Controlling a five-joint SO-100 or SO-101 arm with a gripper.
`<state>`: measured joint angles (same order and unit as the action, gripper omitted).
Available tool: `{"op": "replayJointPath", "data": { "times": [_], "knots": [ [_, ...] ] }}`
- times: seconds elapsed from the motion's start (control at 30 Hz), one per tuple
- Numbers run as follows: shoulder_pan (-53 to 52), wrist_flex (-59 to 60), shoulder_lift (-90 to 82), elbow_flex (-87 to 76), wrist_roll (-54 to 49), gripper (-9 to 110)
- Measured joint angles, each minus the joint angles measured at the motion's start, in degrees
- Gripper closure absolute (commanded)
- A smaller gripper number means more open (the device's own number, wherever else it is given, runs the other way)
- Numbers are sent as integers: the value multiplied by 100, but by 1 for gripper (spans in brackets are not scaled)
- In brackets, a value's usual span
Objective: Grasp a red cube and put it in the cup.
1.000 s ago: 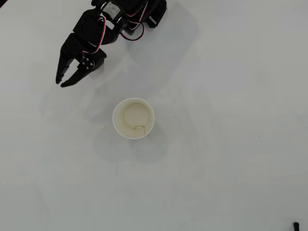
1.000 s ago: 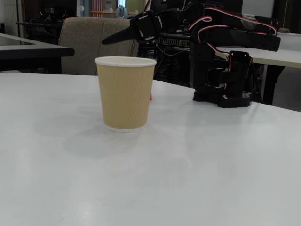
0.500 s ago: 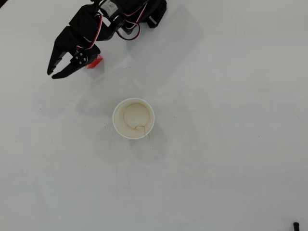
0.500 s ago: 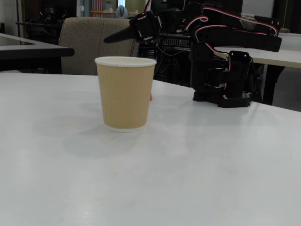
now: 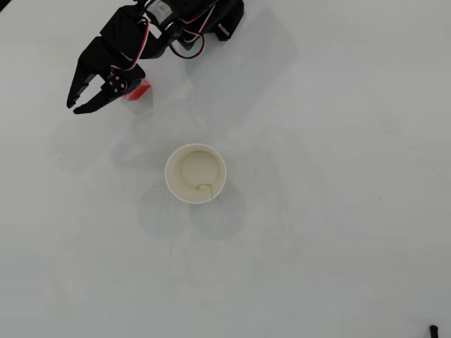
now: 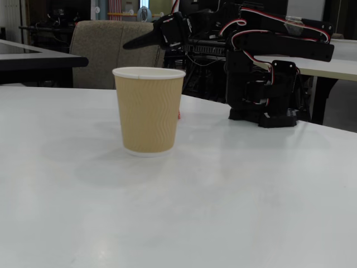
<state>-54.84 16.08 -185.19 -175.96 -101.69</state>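
Cube [image 5: 138, 89] well apart from cup [image 5: 195, 173], half hidden under gripper [image 5: 77, 107]; jaws slightly parted, empty. Likely light, rigid, slick: pinch opposite flat faces

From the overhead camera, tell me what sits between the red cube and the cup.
Nothing visible does. In the overhead view only bare white table lies between the red cube and the cup. The gripper partly covers the cube from above.

Bright, even light; soft overlapping shadows
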Motion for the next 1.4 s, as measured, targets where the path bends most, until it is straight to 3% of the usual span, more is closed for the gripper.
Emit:
{"op": "replayJointPath", "data": {
  "times": [0.1,0.43,0.83,1.4],
  "knots": [
    [0,176,0,0,0,98],
    [70,606,0,0,0,58],
    [176,1002,0,0,-9,58],
    [176,2830,0,0,-18,58]
  ]
}}
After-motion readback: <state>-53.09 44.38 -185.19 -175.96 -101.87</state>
